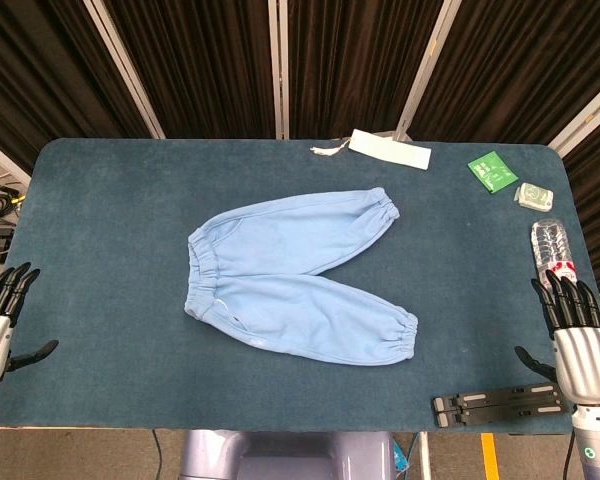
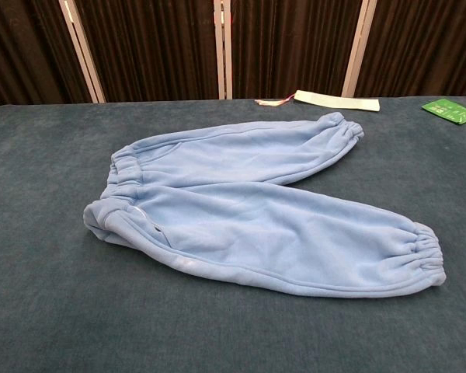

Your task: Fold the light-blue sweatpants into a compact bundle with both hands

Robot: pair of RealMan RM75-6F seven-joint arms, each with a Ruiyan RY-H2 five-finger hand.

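sweatpants [image 1: 295, 275] flat, waistband left, legs splayed right w/ cuffs.

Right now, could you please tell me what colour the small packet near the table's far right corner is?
Green packet, clearest in the head view.

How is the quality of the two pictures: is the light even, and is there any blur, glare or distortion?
Head view: even overhead light, the sweatpants sharp with only a thin shadow at their edges, no glare on the table; both the left hand and the right hand are cut by the frame edges. Chest view: soft light, folds shaded gently, the nearest table surface slightly soft.
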